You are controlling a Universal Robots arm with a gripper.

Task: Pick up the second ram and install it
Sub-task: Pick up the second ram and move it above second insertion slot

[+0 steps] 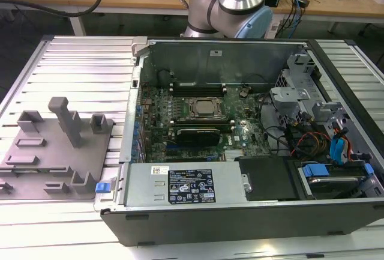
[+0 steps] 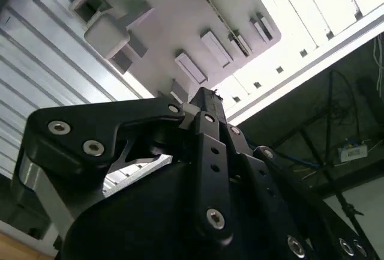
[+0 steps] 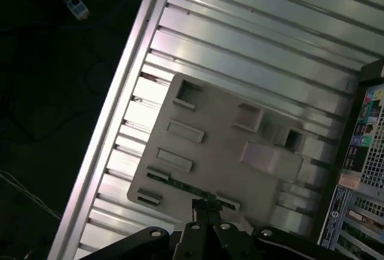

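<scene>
Second ram (image 3: 180, 185) is seen in the first wrist view standing on its long edge in two slotted holders of the grey fixture tray (image 3: 222, 146), near the tray's edge: a thin green stick, not gripped. End effector (image 3: 205, 209) is held high above the tray, off the ram's middle, apart from it as far as can be judged; its fingers (image 3: 197, 218) are pressed together with nothing between them. The same closed tip (image 2: 207, 95) is seen in the second wrist view, with the tray (image 2: 180, 8) and its raised blocks beyond. In the exterior view the tray (image 1: 54, 152) is placed on the ribbed aluminium worktop (image 1: 84, 62), at the exterior view's left of the open computer case (image 1: 240, 224); the arm (image 1: 240, 2) is mounted behind the case. The CPU socket (image 1: 203, 108) is exposed on the board inside. Labels: one black label (image 1: 189, 186) and one small white label (image 1: 160, 170) are fixed to the metal housing along the case's near side; coloured stickers (image 3: 366, 122) are caught in the first wrist view. Their print is too small to be made out.
</scene>
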